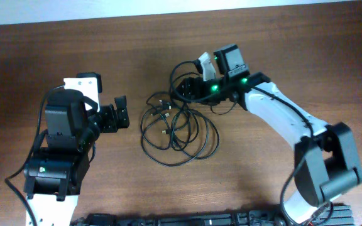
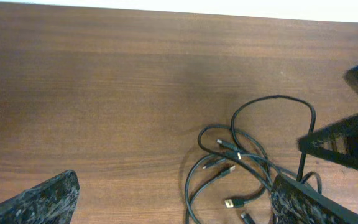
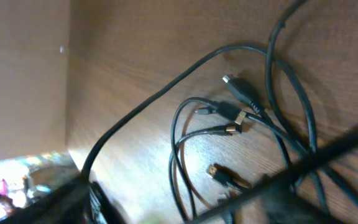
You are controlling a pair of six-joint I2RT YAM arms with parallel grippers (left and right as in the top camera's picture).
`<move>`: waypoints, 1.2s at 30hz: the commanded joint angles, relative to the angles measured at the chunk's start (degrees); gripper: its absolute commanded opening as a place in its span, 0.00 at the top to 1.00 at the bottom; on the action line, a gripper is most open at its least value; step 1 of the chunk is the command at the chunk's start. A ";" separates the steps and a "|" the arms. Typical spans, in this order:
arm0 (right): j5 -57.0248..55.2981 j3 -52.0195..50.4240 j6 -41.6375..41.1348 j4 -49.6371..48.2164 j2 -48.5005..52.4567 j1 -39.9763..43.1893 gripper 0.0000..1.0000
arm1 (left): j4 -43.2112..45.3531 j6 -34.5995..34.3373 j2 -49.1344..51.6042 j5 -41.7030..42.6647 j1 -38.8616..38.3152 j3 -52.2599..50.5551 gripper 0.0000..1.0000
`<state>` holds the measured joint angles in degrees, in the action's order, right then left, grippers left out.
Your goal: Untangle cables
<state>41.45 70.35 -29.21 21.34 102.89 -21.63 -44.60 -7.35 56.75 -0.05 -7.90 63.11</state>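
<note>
Item: cables [image 1: 180,132], black w/ small plugs, one tangled heap mid table [image 1: 55,37]; none separated, so I rate task barely begun. Left gripper [image 1: 120,114]: jaws spread, near heap, no contact. Right gripper [image 1: 192,88]: at heap's top loop; jaws can't tell.

A robotics lab or test bench, by the look of it. The left arm [image 1: 58,150] and the right arm [image 1: 281,116], black-and-white machines, stand at a wood-grain table [image 1: 281,37] where loose black cables [image 1: 178,129] lie
</note>
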 commanded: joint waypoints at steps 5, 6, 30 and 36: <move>-3.45 0.59 -4.55 -4.50 1.68 -0.79 0.96 | -0.35 -0.72 -0.09 -0.39 0.31 0.37 0.01; -3.61 0.59 -4.55 -4.48 1.68 -0.81 0.96 | -0.35 -0.72 -0.09 -0.39 0.31 0.37 0.01; -15.50 34.75 14.45 -3.85 -23.85 -0.85 0.96 | -0.55 -0.72 -0.09 -0.39 0.31 0.37 0.01; -33.62 34.88 21.84 -0.79 -31.01 -0.81 0.96 | -0.55 -0.72 -0.09 -0.39 0.31 0.37 0.01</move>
<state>20.75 104.25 -13.23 19.29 74.37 -22.24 -45.19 -7.35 56.75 -0.05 -7.90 63.11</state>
